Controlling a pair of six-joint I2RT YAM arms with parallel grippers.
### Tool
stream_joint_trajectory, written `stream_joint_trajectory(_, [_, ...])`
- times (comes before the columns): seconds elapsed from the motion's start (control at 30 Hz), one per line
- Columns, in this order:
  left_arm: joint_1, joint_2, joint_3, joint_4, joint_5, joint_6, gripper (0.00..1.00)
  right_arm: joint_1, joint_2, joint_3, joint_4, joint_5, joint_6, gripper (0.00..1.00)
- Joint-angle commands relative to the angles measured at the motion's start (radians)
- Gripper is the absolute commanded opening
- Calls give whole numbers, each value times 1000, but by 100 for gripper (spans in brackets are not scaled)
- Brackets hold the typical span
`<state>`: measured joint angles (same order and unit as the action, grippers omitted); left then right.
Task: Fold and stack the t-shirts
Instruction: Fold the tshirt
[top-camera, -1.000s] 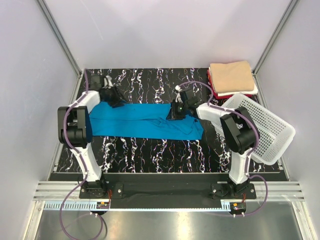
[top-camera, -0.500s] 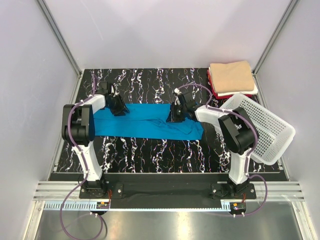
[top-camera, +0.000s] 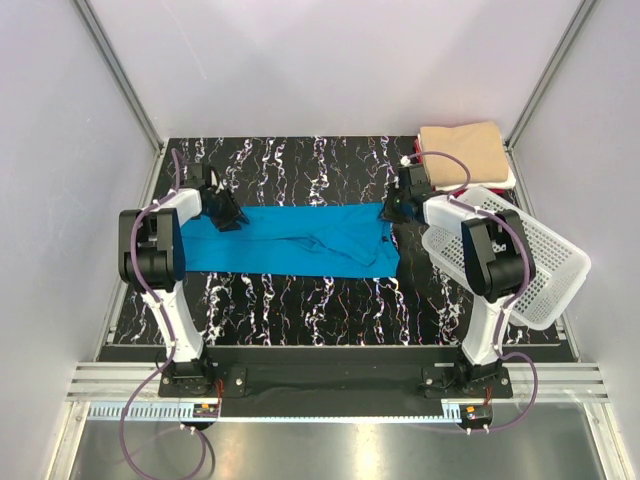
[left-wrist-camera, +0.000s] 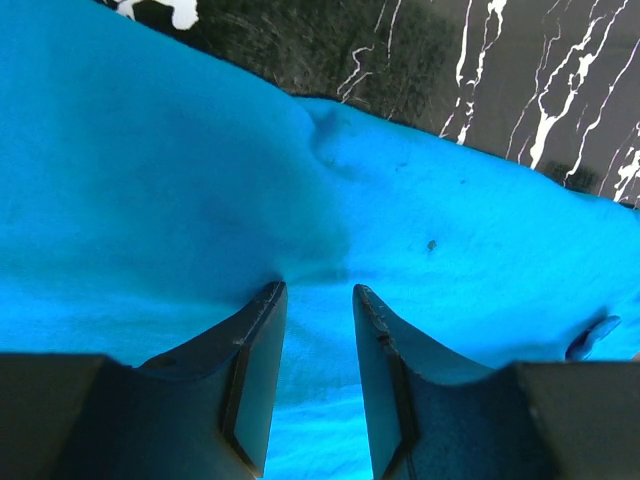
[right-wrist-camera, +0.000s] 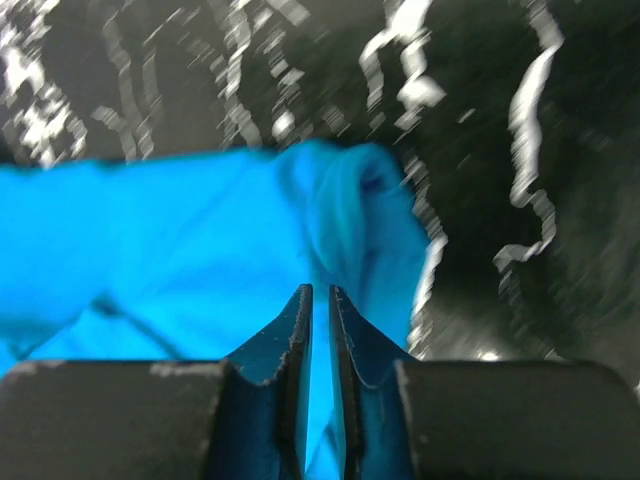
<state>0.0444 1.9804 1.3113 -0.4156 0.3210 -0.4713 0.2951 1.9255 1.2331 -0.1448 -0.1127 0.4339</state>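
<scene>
The turquoise-blue t-shirt (top-camera: 290, 242) lies stretched flat across the middle of the black marbled table (top-camera: 300, 300). My left gripper (top-camera: 228, 213) is at its far left end. In the left wrist view the jaws (left-wrist-camera: 312, 288) stand a little apart with the blue cloth (left-wrist-camera: 450, 230) beneath them. My right gripper (top-camera: 388, 212) is at the shirt's far right corner. Its jaws (right-wrist-camera: 321, 290) are nearly closed on a thin layer of blue cloth (right-wrist-camera: 180, 240). A folded stack sits at the far right corner, the tan tee (top-camera: 462, 150) on top, with red and white edges under it.
A white perforated plastic basket (top-camera: 530, 250) leans tilted over the table's right edge, just right of my right arm. Grey walls and metal rails close in the table on the left, back and right.
My right gripper has moved right and toward the back to the shirt's corner. My left gripper shifted slightly toward the front at the shirt's left end.
</scene>
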Motion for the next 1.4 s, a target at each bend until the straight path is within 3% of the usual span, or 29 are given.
stream_joint_trajectory(0.0, [5, 21, 17, 12, -36, 20, 40, -28, 78, 77, -2, -5, -34, 18])
stream_joint_trajectory(0.3, [15, 23, 5, 12, -72, -1, 40, -54, 239, 227, -82, 71, -55, 13])
stream_joint_trajectory(0.5, [29, -29, 40, 12, -56, -33, 41, -59, 315, 344, -87, 44, -61, 12])
stream_joint_trajectory(0.6, [28, -118, 54, 3, -158, -53, 40, -59, 386, 469, -94, 47, -75, 12])
stream_joint_trajectory(0.67, [18, -222, -18, 32, -227, -59, 41, -60, 455, 589, -99, 39, -73, 11])
stream_joint_trajectory(0.77, [2, -307, -98, 69, -235, -52, 41, -73, 541, 785, -128, 19, -26, 11])
stream_joint_trajectory(0.83, [0, -356, -173, 99, -211, -52, 41, -89, 671, 1005, -220, -103, 31, 10])
stream_joint_trajectory(0.93, [-3, -393, -246, 109, -180, -27, 41, -90, 809, 1257, -350, -122, 42, 11])
stream_joint_trajectory(1.03, [-3, -376, -309, 116, -154, -44, 41, -88, 836, 1374, -366, -145, 40, 12])
stream_joint_trajectory(1.2, [-12, -330, -354, 127, -134, -67, 40, -90, 753, 1369, -366, -195, 16, 23])
stream_joint_trajectory(1.37, [-40, -364, -432, 127, -186, -85, 39, -88, 565, 1202, -364, -177, 8, 34])
